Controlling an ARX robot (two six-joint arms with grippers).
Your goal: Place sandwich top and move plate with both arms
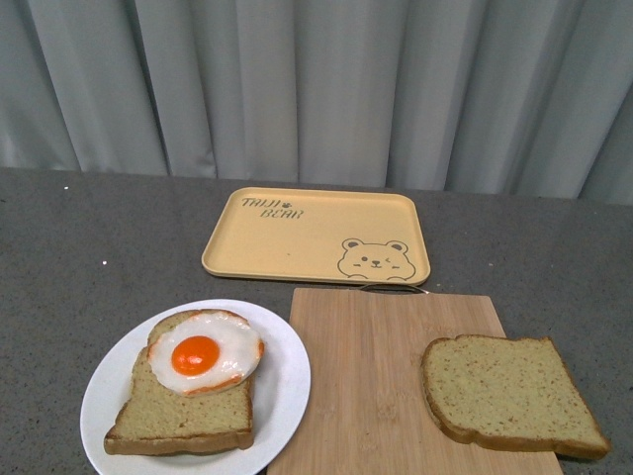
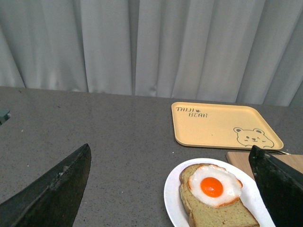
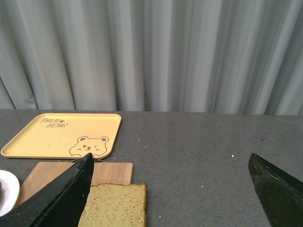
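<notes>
Grey speckled tabletop point(image 1: 79, 247) before pale curtains point(image 1: 297, 79); left hand point(image 2: 169, 147) and right hand point(image 3: 170, 156) both released.

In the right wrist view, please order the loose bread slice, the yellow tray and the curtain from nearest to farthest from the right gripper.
1. The bread slice, on the board, just ahead of the fingers.
2. The tray, beyond the board, further back on the table.
3. The curtain, behind the table.

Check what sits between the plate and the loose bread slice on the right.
Only bare cutting board: the front view shows nothing else between the plate and the sandwich top.
</notes>
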